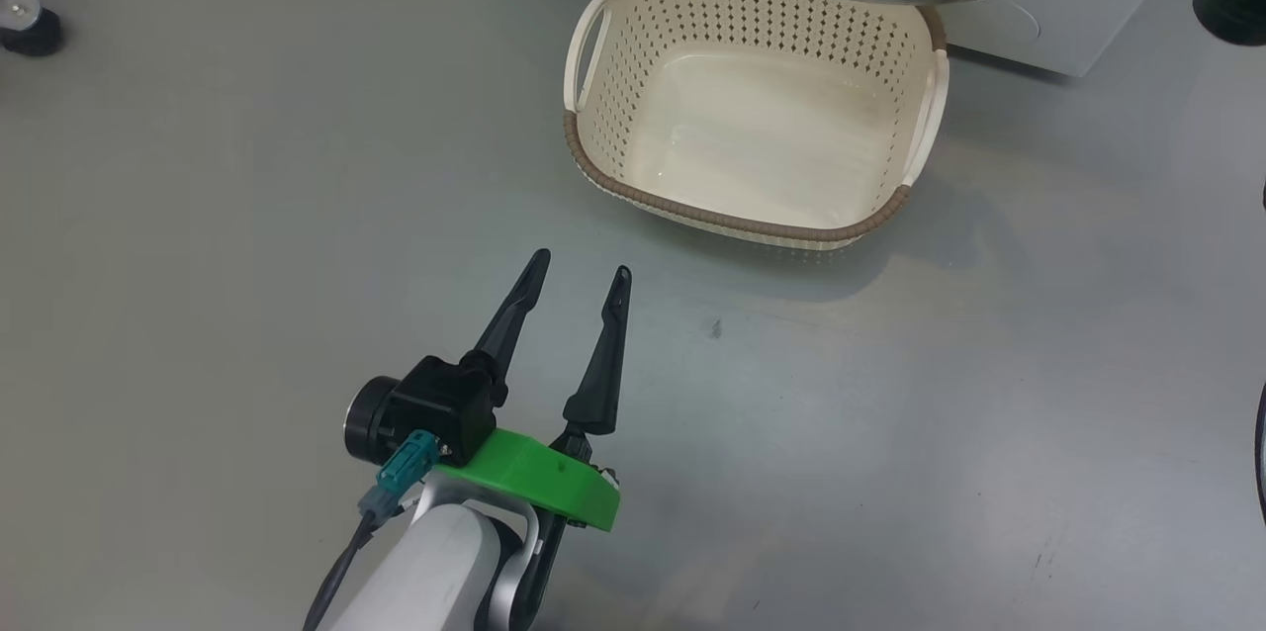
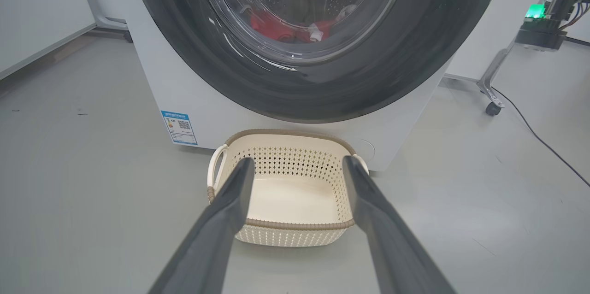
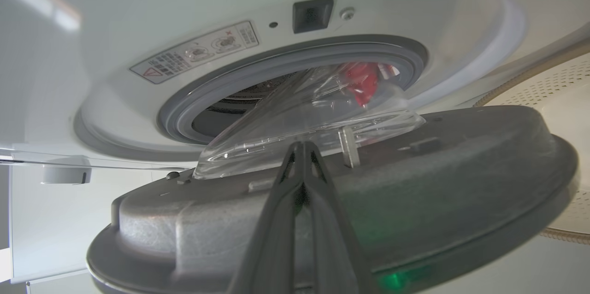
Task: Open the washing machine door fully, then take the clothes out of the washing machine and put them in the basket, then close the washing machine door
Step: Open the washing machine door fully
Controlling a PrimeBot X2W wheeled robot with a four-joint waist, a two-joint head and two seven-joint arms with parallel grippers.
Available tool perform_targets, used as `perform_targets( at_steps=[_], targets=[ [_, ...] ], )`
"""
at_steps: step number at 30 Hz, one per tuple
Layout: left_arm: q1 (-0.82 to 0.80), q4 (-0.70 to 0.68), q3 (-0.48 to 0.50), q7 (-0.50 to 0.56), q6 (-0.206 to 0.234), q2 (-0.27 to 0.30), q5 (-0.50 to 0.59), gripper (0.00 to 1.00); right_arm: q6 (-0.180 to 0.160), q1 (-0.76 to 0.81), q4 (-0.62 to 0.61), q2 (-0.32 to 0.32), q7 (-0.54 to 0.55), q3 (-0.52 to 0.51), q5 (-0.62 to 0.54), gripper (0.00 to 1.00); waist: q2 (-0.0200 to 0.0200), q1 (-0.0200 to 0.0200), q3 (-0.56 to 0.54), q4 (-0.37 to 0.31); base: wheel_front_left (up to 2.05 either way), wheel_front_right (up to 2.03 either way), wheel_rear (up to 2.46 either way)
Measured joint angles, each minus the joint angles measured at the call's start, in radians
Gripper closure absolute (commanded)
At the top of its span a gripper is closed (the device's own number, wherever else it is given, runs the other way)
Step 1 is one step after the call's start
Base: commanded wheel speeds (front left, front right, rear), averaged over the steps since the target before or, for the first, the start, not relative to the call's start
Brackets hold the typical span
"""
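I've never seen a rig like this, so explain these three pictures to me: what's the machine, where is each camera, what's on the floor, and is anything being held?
It is a two-armed robot. The head camera looks down at its left gripper, open and holding nothing, and an empty basket on the floor. The left wrist camera faces the washing machine, with red clothes seen through its door. The right wrist camera shows the right gripper shut at the partly open door's inner side, gripping nothing.
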Motion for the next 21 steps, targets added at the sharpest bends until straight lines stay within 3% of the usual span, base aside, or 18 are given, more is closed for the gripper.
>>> perform_targets(
  at_steps=[21],
  targets=[
    [0.001,0.022,0.007,0.000,0.000,0.000,0.028,0.00,0.021,0.095,-0.006,0.036,0.048,0.024,0.007,1.00,0.0000,0.0000,-0.058,-0.028,0.00,0.00,0.00]
  ],
)
